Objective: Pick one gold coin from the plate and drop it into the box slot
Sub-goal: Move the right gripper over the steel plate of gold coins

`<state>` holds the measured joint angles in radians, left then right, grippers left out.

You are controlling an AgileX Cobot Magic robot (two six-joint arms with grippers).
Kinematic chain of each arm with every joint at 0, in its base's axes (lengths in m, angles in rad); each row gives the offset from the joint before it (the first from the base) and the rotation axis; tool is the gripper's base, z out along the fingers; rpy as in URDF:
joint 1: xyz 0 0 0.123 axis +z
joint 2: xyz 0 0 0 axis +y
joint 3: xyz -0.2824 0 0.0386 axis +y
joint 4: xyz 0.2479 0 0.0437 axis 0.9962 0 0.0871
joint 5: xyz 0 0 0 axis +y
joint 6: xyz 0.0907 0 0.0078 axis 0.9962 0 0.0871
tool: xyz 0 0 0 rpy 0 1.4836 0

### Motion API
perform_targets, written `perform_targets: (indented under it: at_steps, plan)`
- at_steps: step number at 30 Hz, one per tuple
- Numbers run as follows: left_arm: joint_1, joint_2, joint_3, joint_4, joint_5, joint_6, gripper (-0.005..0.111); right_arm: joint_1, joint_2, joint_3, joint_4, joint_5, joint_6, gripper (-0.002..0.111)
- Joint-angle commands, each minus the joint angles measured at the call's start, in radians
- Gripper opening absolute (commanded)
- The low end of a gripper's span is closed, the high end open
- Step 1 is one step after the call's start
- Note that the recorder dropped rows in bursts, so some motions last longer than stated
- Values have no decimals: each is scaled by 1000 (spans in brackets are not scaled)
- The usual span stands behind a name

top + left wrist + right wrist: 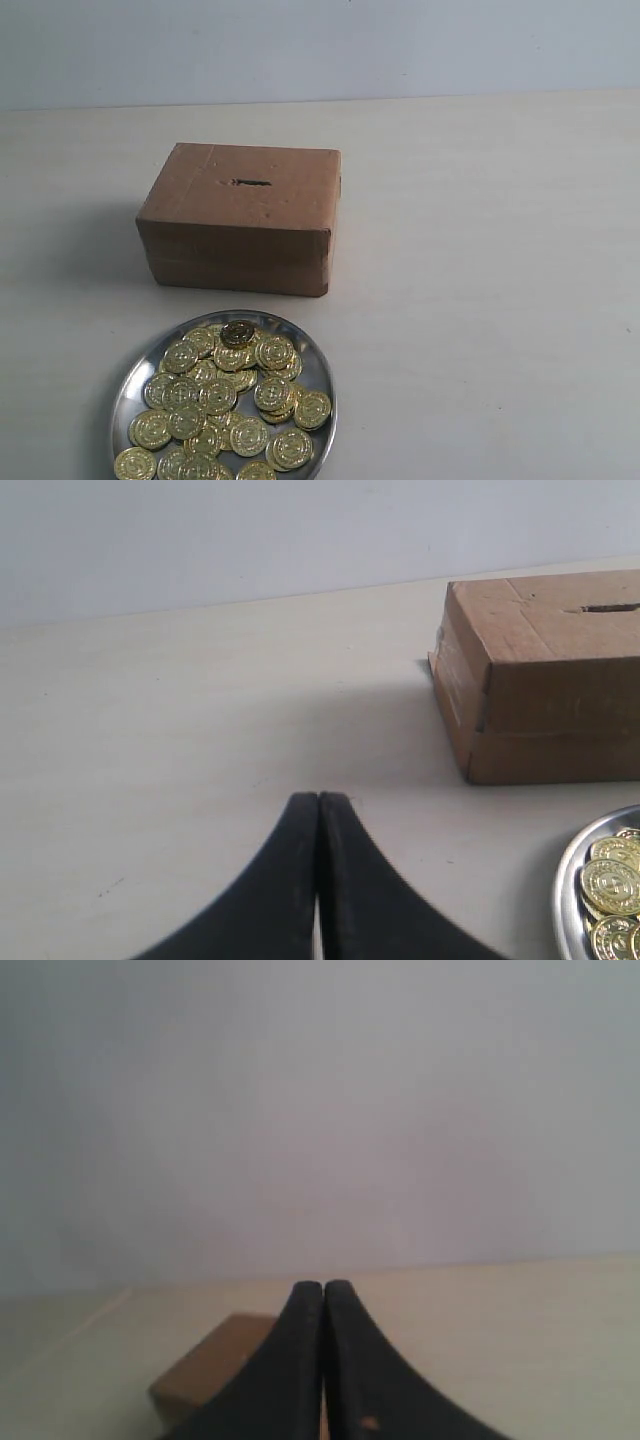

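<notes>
1. On the pale table (500,300), not much was happening. Neither arm showed up in the exterior view at all.
2. The box (240,220) sat toward the back, closed and taped, with a small gap between it and the plate.
3. The plate (128,388) sat in front of the box, nearer the camera, with its near edge cut off by the frame.
4. The left gripper (318,798) had its fingers pressed flat together with nothing between them. It was over bare table, off to the side of the box and the plate. The right gripper (324,1285) was squeezed together and empty too, with a box corner peeking out behind it.
5. The gold coins (220,400) were heaped on the plate and overlapping, too jumbled for me to count.
6. The slot (252,183) was a thin dark slit in the box top, and no coin was on or in it.
7. My read is that 0 steps were done. Everything was left to do: open a gripper, reach into the plate, pinch 1 coin, carry it over and drop it through the slot.
</notes>
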<state>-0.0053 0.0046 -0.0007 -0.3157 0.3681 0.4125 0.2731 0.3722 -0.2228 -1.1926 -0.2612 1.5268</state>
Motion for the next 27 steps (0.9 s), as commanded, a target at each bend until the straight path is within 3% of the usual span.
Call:
perform_targets:
  at_steps: [1,6,9,17,27]
  plan:
    - [-5,-5,1,-8,-5,-1,0,48,252,-120,-547,-194,393,0]
    - [-5,-5,1,-8,-5,-1,0,48,540,-258,-552,-445,429,0]
    - [-5,-5,1,-8,-5,-1,0,48,653,-335,-552,-483,428,0]
    - [-5,-5,1,-8,-5,-1,0,48,823,-469,-552,-393,266,0]
    - [-5,-5,1,-8,-5,-1,0,48,882,-474,-552,-198,79,0]
